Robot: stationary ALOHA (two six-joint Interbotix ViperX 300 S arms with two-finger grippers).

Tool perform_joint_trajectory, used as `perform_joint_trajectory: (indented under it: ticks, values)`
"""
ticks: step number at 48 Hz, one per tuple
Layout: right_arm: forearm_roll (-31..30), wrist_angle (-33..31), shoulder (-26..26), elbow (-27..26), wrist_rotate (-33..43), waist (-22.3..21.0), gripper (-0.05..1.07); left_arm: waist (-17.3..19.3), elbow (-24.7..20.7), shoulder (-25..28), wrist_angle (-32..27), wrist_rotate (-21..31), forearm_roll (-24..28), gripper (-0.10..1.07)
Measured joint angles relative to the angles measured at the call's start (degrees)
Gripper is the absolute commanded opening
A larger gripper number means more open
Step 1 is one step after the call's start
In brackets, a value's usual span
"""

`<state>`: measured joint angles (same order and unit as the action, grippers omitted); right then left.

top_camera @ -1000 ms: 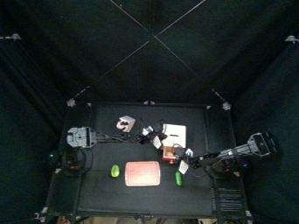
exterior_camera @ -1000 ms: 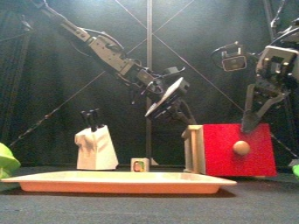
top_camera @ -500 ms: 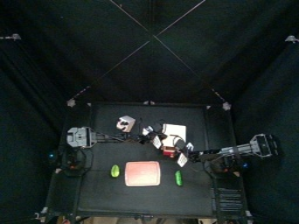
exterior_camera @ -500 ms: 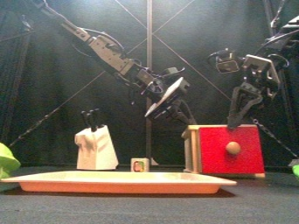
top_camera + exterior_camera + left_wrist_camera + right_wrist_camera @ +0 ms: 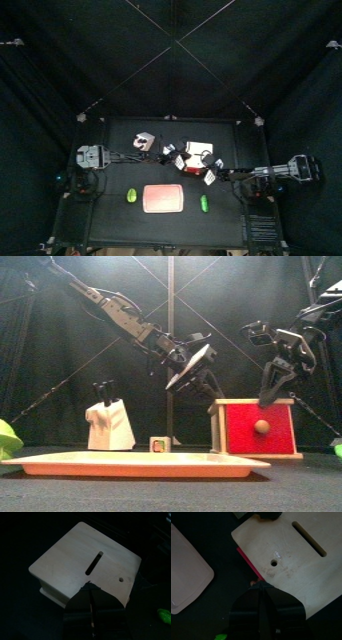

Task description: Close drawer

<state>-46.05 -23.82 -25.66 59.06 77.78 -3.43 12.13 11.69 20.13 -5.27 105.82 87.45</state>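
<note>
The drawer (image 5: pixel 254 428) sits right of centre on the table (image 5: pixel 118 133), just behind the pink tray (image 5: pixel 163 198), red knobbed face turned to the table's front, long axis running front to back. Left gripper (image 5: pixel 187 366) hangs tilted above its top, jaws pressed together. Right gripper (image 5: pixel 275 384) presses against the top of the red front, jaws look closed, holding nothing

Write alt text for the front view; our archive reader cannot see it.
A wooden drawer unit with a red front and round knob stands on a black table, both arms reaching in over it from the sides. A shallow pink tray lies in front, a white knife block at left.
</note>
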Motion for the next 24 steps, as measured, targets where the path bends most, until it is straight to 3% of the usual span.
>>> perform_joint_trajectory:
  ticks: [13, 24]
  values:
    - [0.09, 0.18, -0.18, 0.00, 0.09, -2.81, 0.48, 0.09, 0.09, -0.09, -0.18, 0.00, 0.09, 0.09]
    - [0.44, 2.29, -0.88, 0.00, 0.18, -2.64, 0.48, 0.09, 0.26, -0.53, -0.09, 0.00, 0.00, 0.09]
